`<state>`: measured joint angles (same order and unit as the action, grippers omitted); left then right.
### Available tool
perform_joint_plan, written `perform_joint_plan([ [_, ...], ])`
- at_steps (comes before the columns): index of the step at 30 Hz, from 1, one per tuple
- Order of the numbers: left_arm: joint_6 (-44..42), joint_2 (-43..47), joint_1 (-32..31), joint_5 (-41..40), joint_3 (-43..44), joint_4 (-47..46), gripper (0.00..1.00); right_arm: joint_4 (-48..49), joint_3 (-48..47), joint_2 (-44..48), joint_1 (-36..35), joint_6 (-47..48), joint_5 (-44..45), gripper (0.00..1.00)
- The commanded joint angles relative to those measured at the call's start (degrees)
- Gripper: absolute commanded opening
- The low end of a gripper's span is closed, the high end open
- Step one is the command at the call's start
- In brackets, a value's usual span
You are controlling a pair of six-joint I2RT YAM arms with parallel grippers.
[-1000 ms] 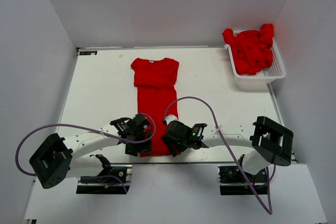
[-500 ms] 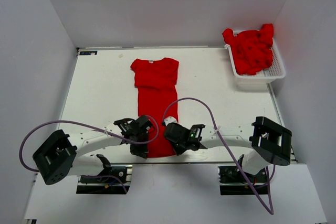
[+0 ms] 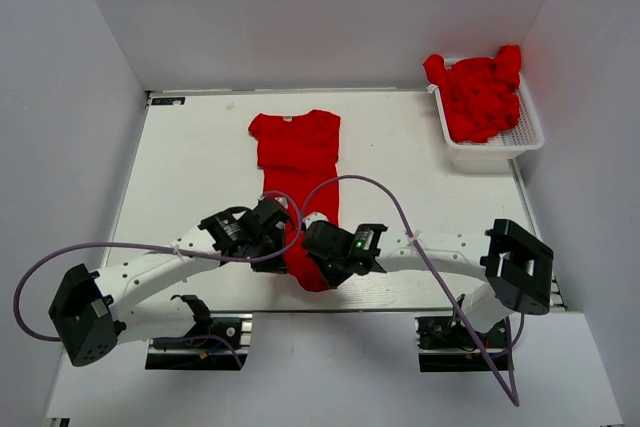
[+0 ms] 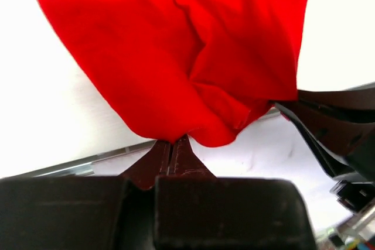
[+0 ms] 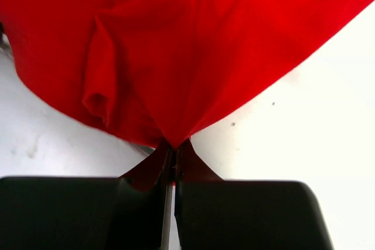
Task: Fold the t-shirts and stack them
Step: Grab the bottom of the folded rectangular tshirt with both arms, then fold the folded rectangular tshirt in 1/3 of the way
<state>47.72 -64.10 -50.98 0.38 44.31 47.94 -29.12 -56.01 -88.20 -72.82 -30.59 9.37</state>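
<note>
The table (image 3: 200,167) fills the middle of the top view. One spread t-shirt (image 3: 297,147) lies down its centre, collar toward the top of the frame. Its sleeves appear turned in, so the body makes a narrow strip. The bottom hem is lifted off the surface at lower centre and bunched between the two arms.

In the upper right, a heap of t-shirts (image 3: 478,95) sits crumpled and unfolded in the basket (image 3: 492,154).

The left claw (image 4: 171,144) is pinched tight on the hem's left corner, and the right claw (image 5: 174,144) on its right corner. Each wrist view shows red cloth caught in closed tips.

By my reading, this first shirt is mid-fold: the sides look done and the bottom-to-top fold is only beginning. No finished stack shows anywhere, so the whole heap is left to do.
</note>
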Motion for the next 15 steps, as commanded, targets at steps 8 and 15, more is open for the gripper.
perform_joint_plan([
  [8,2.1,-4.1,1.1,-12.8,8.6,3.4,0.0,-1.5,-6.1,-3.6,7.0,6.1,-1.0,0.0],
  [15,3.8,-8.8,3.6,-21.5,12.0,2.7,0.0,0.8,-9.7,-6.0,13.6,13.3,-5.7,0.0],
])
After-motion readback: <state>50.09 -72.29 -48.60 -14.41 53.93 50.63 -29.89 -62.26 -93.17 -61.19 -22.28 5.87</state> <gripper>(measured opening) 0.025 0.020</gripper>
